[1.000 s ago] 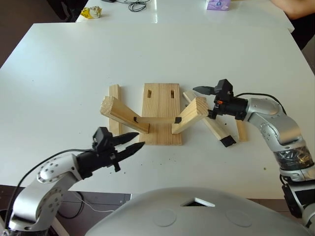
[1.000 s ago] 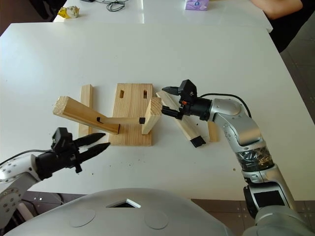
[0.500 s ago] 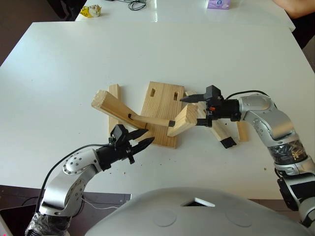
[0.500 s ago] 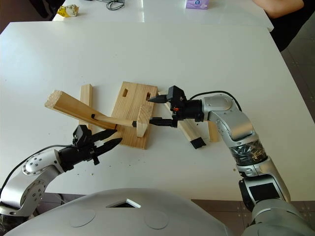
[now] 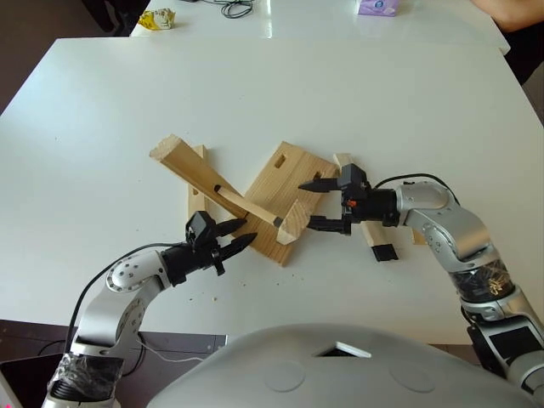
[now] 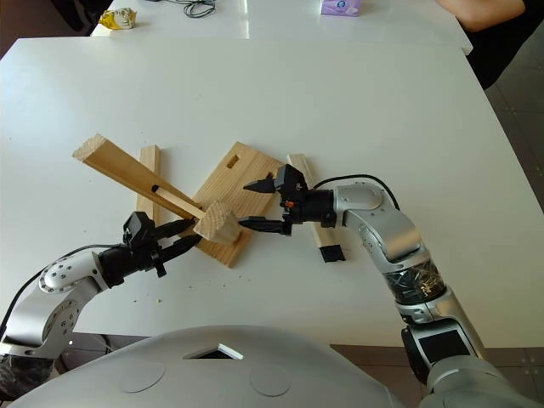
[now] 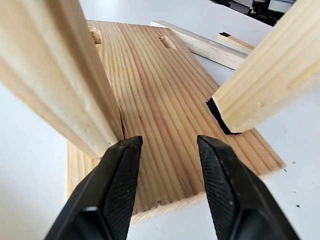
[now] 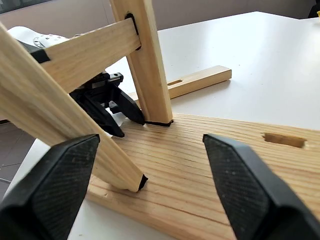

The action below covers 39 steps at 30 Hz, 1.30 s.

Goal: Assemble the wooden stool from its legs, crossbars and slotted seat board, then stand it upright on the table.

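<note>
Left eye view shows the slotted seat board (image 5: 285, 178) lying flat and turned diagonally near the middle of the white table (image 5: 382, 93). On the board stands a frame of two legs joined by a crossbar (image 5: 251, 208): the far leg (image 5: 183, 166) leans up toward the robot's left, and the near leg (image 5: 293, 224) shows its cut end to the camera. The left gripper (image 5: 235, 241) is at the near corner of the board, its fingers spread apart and grasping nothing; in the left wrist view the black fingers (image 7: 120, 180) are close to the board edge, with one leg on each side. The right gripper (image 5: 317, 204) is on the other side of the frame, just beside the near leg, also spread wide and empty. Behind the right arm a loose leg (image 6: 299, 166) with a black foot lies on the table near the board. One more bar (image 5: 194, 208) lies flat at the robot's left of the board, partly behind the far leg
</note>
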### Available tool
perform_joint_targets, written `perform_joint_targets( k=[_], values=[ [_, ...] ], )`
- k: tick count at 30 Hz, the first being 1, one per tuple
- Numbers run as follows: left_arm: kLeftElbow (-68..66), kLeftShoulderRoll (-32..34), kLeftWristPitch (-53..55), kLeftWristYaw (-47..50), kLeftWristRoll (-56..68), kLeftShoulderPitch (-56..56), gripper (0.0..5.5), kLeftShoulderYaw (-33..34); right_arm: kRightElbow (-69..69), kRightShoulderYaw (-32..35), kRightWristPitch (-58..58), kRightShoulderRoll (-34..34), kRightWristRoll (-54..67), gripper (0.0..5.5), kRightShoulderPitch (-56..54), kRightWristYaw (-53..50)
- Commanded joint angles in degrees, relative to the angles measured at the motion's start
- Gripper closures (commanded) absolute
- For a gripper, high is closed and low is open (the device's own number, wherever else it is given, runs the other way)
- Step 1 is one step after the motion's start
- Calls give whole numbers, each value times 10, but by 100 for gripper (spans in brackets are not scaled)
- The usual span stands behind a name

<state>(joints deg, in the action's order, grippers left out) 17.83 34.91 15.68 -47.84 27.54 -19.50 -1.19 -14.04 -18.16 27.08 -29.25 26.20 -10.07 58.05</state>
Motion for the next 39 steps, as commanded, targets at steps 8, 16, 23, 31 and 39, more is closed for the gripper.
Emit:
perform_joint_targets(
  k=[8, 16, 23, 31, 39],
  values=[
    [-202, 10, -52, -41, -69, 177, 345, -1, -8, -6, 29, 43, 8, 166, -16, -26],
    [-186, 10, -52, -26, -54, 175, 345, 53, 153, 38, -89, 29, -99, 166, -121, -68],
    [-78, 32, -3, 16, -21, 94, 345, 162, 352, 8, -231, 61, -217, 166, -221, -91],
    [124, 77, 68, -55, 31, -81, 345, 167, 519, -16, -343, 73, -293, 166, -318, -63],
    [114, 48, 59, -25, -36, -68, 345, 46, 716, -46, -447, 127, -384, 166, -430, -122]
  ],
)
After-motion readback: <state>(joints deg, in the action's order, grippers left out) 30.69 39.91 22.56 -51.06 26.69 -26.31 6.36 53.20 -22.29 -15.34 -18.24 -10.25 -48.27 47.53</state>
